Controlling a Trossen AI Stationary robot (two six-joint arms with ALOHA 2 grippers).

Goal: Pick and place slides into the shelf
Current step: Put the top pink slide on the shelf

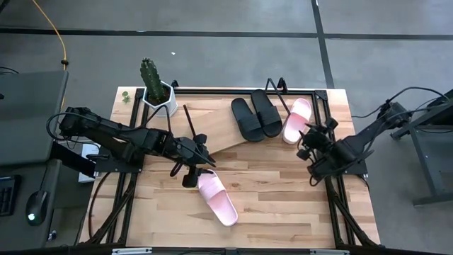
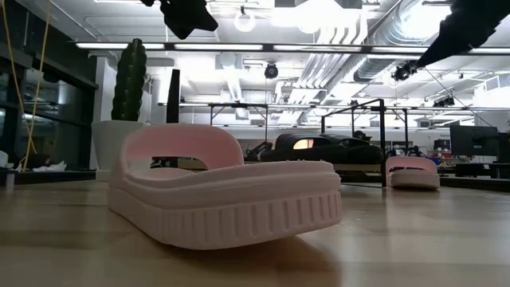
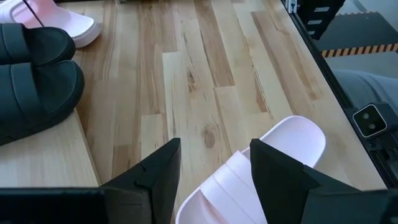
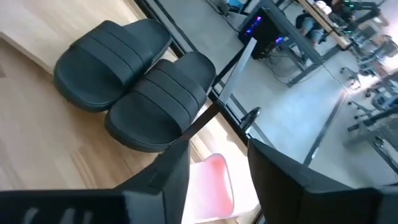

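Both arms reach inward over the table, left gripper [image 1: 192,172] and right gripper [image 1: 307,142] fingers parted.

I note matte black foam-like slides [image 4: 134,81], a ribbed-edged matte pink slide [image 2: 223,187], a smooth light-wood shelf board [image 1: 219,127], and a grained plank worktop [image 1: 276,191].

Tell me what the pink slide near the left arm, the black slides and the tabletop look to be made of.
Pink slide: probably moulded foam or soft rubber, matte, with a ribbed sole edge.
Black slides: seemingly the same moulded material, matte, with grooved straps.
Tabletop: light wood in jointed strips, visible grain and knots, smooth low sheen.
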